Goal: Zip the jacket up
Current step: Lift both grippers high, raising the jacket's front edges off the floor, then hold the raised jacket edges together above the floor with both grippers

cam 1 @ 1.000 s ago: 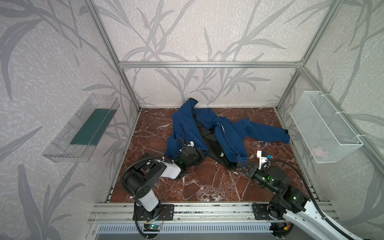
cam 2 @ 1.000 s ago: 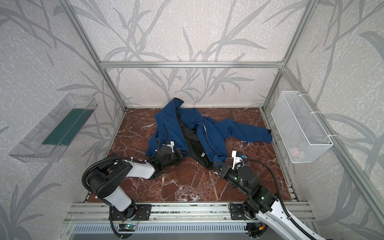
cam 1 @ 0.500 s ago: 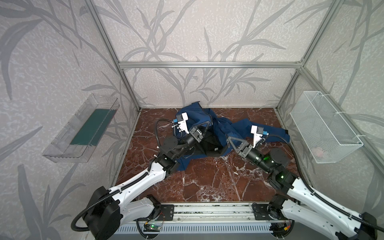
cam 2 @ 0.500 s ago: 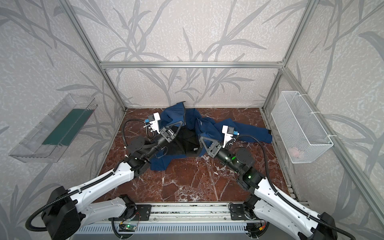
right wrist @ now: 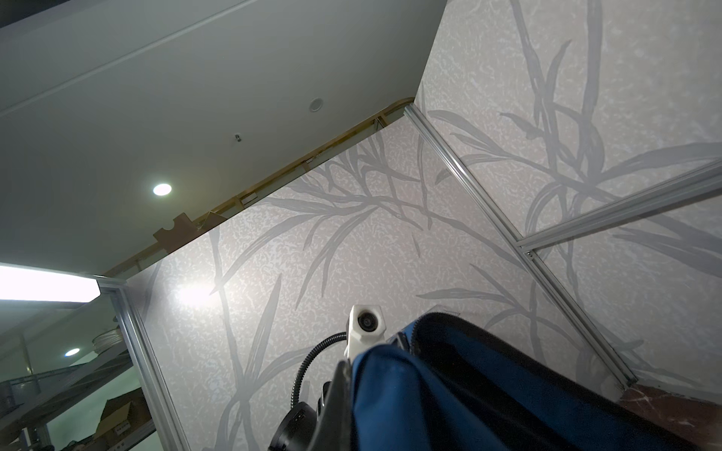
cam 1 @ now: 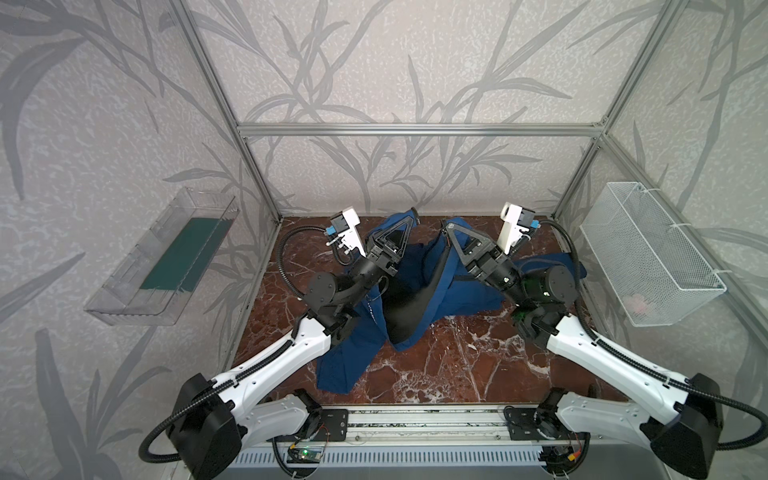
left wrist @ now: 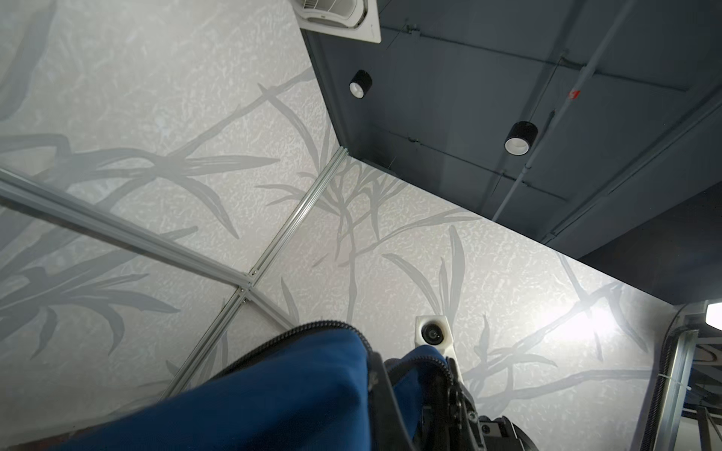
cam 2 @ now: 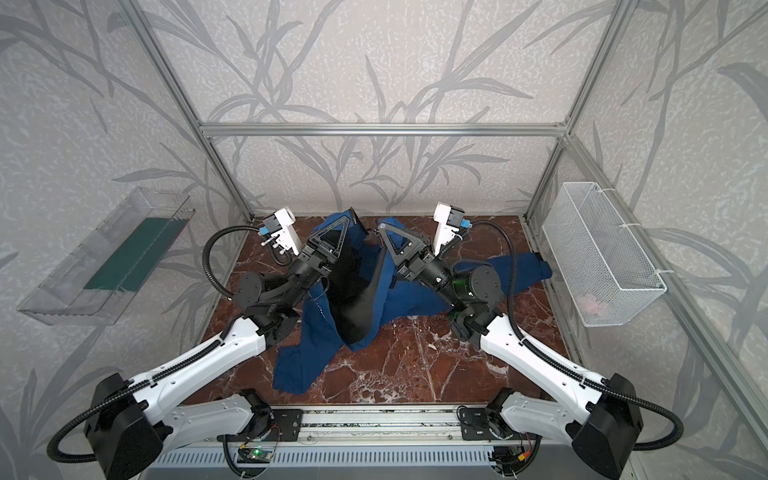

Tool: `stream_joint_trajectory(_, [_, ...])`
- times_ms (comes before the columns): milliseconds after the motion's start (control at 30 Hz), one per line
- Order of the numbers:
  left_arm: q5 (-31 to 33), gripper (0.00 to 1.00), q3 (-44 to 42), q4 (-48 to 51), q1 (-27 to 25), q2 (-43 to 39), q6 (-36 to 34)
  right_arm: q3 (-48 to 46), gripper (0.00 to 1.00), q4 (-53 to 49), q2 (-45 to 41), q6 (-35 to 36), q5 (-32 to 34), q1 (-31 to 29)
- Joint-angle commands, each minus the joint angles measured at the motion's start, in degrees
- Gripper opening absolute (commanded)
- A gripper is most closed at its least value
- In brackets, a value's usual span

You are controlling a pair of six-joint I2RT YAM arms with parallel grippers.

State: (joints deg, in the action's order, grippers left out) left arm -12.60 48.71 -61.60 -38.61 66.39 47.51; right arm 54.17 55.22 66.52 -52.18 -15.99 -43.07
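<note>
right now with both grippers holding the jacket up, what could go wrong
1. The left gripper and right gripper each pinch only a thin strip of the jacket beside the zipper teeth, so the hanging weight might pull it free.
2. One sleeve runs under the right arm's wrist, and the other lies on the floor beside the left arm. Either could snag on a higher lift.
</note>
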Motion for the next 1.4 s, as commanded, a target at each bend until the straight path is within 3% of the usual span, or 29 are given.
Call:
stream_joint_trajectory(0, [1.14,0.0,2.36,-9.11,-0.23,0.74,-3.33,3.2,0.0,9.97,1.43,1.12,-0.48,-0.44])
stream_joint_trajectory(233, [-0.63,0.0,6.92,-15.86,-0.18,5.25,-3.78,8.29,0.0,13.03,5.79,1.86,-1.07,-0.44])
stream_joint_trajectory(500, [-4.97,0.0,14.64,-15.33,-0.15,8.56,-5.23,11.23,0.0,16.28,8.88,1.67,0.27,0.16])
stream_joint_trajectory(1367, [-5.26,0.0,15.46,-15.78,-1.1,11.55,-3.54,13.99,0.0,19.13,13.23,-3.67,1.93,0.18])
